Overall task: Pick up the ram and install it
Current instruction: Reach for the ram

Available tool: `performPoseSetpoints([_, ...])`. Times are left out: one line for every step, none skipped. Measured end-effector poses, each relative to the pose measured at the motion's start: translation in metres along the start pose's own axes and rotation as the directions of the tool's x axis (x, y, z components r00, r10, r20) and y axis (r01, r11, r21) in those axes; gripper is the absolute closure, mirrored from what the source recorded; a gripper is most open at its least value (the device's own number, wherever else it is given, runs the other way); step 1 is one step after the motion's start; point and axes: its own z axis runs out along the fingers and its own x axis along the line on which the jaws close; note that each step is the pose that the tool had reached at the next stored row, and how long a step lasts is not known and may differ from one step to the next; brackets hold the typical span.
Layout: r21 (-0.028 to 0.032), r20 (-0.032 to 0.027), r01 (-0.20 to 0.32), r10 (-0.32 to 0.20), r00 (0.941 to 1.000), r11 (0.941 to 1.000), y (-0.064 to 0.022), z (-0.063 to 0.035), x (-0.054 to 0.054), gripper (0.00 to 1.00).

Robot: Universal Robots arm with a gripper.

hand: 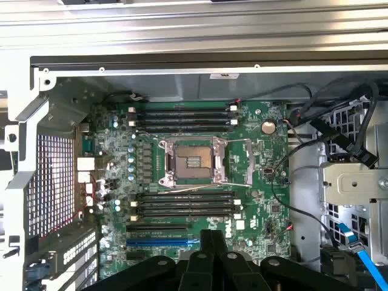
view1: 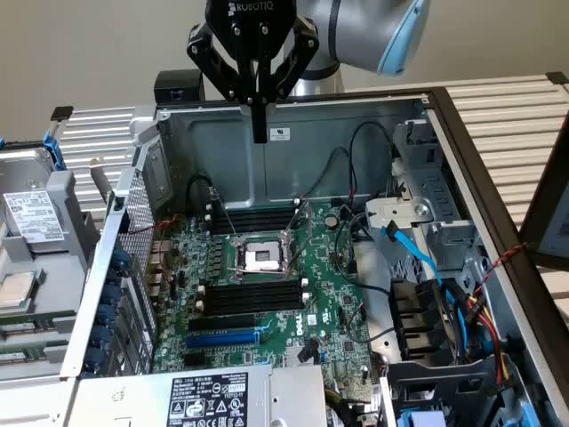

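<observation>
Overhead, the gripper [view1: 259,133] hangs clenched, gripping nothing, above the rear wall of the open computer case [view1: 356,116]. What looks like the ram [view1: 22,331], a thin green board, lies outside the case at the exterior view's left edge, well apart from the gripper.

Black claw [view1: 259,132] top centre of frame, pointing straight down, fingers pressed together; grey-and-blue arm [view1: 373,31] bends off upper right.

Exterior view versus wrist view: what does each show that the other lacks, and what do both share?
Exterior view: the arm's grey and blue body, a hard drive at the exterior view's left, a labelled metal box. Wrist view: a straight-down look, no further things. Both: the shut gripper, the green motherboard, its processor socket, black memory slots, the blue slot.
</observation>
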Motion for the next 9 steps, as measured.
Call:
performPoseSetpoints([0.0000,0.0001,0.000,0.000,1.0000,1.0000,0.0000,0.0000,0.0000,0.89])
performPoseSetpoints([0.0000,0.0001,0.000,0.000,1.0000,1.0000,0.0000,0.0000,0.0000,0.89])
performPoseSetpoints([0.0000,0.0001,0.000,0.000,1.0000,1.0000,0.0000,0.0000,0.0000,0.89])
performPoseSetpoints([0.0000,0.0001,0.000,0.000,1.0000,1.0000,0.0000,0.0000,0.0000,0.89])
performPoseSetpoints([0.0000,0.0000,0.000,0.000,1.0000,1.0000,0.0000,0.0000,0.0000,0.89])
performPoseSetpoints([0.0000,0.0000,0.000,0.000,1.0000,1.0000,0.0000,0.0000,0.0000,0.89])
performPoseSetpoints([0.0000,0.0001,0.000,0.000,1.0000,1.0000,0.0000,0.0000,0.0000,0.89])
performPoseSetpoints([0.0000,0.0001,0.000,0.000,1.0000,1.0000,0.0000,0.0000,0.0000,0.89])
performPoseSetpoints([0.0000,0.0000,0.000,0.000,1.0000,1.0000,0.0000,0.0000,0.0000,0.89])
